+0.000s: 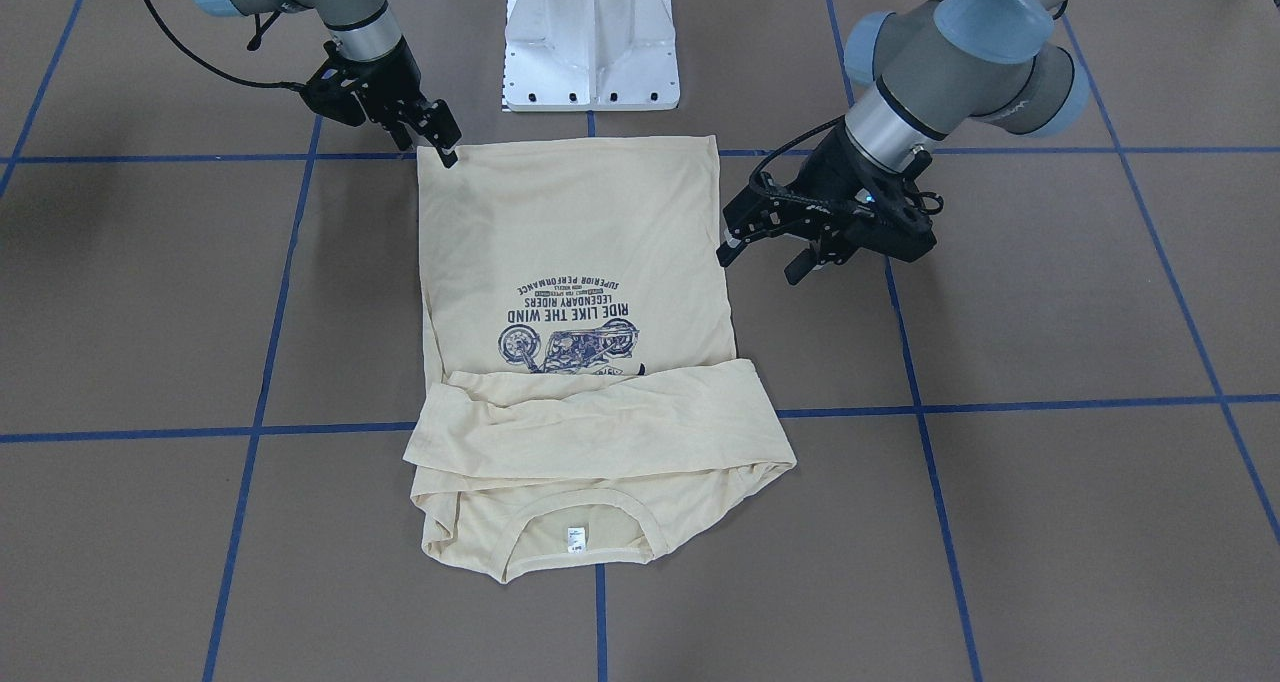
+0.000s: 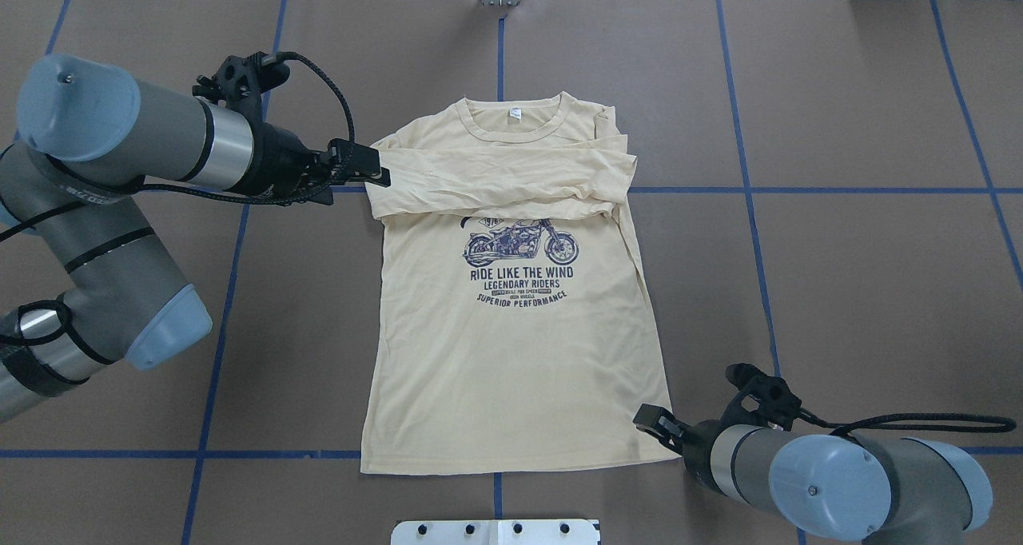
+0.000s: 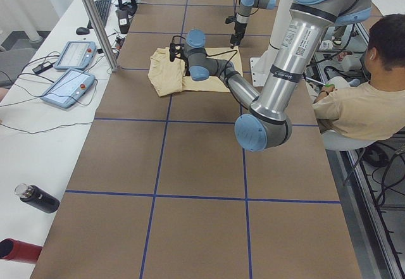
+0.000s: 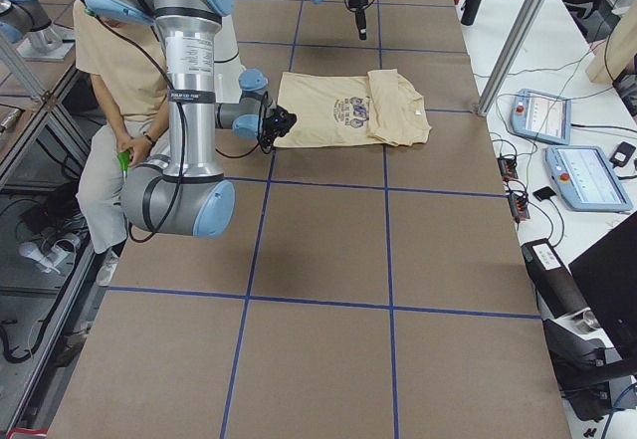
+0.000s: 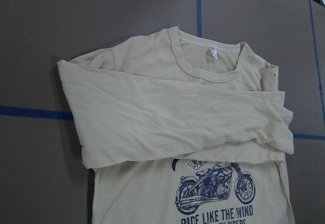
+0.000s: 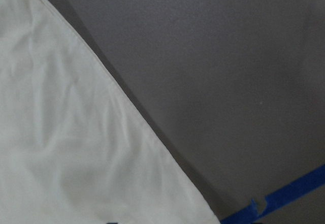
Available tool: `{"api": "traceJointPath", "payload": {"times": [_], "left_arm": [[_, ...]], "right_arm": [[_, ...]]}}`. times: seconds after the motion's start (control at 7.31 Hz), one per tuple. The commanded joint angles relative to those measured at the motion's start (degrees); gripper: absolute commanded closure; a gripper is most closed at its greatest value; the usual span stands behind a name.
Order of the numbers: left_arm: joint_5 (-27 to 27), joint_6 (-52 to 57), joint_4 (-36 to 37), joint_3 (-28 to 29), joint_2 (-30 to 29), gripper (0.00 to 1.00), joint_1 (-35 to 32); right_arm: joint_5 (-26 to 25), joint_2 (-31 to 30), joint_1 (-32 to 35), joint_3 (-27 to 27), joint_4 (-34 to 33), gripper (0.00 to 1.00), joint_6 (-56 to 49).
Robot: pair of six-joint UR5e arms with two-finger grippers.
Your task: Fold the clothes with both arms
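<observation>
The cream-yellow shirt (image 1: pixel 570 242) (image 2: pixel 511 369) lies flat, print up, with its hem toward the robot base. Both sleeves (image 2: pixel 495 181) (image 5: pixel 177 117) are folded across the chest below the neckline (image 2: pixel 515 125). My left gripper (image 1: pixel 765 259) (image 2: pixel 380 176) hovers open off the shirt's side, near the folded sleeve's end, holding nothing. My right gripper (image 1: pixel 428 147) (image 2: pixel 651 421) is low at the hem corner, fingers apart, and I see no cloth between them. The right wrist view shows only the shirt's edge (image 6: pixel 61 148) on brown table.
The white pedestal base (image 1: pixel 590 42) stands just behind the hem. Blue tape lines (image 1: pixel 1000 402) grid the brown table. A seated person (image 3: pixel 361 102) is beside the robot. Teach pendants (image 3: pixel 76 54), a metal post (image 3: pixel 95 19) and a bottle (image 3: pixel 38 198) sit along the far side.
</observation>
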Motion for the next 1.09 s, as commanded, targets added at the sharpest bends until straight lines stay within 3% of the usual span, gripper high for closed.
{"api": "traceJointPath", "payload": {"times": [0.0,0.14,0.41,0.55,0.96], "left_arm": [[-0.1,0.0,-0.1,-0.2,0.1,0.02,-0.1],[-0.2,0.0,-0.1,-0.5,0.2,0.02,-0.2],[-0.1,-0.3,-0.1,-0.5,0.2,0.02,-0.2],[-0.1,-0.2,-0.1,-0.5,0.4,0.02,-0.1],[0.1,-0.3,-0.1,-0.3,0.4,0.02,0.0]], "right_arm": [[-0.1,0.0,-0.9,0.1,-0.2,0.15,1.5],[-0.1,0.0,-0.8,0.2,-0.2,0.19,1.6],[-0.1,-0.1,-0.7,0.3,-0.2,0.57,1.6],[-0.2,-0.5,-0.6,0.3,-0.2,0.67,1.6],[-0.2,-1.6,-0.4,1.0,-0.2,0.66,1.5]]}}
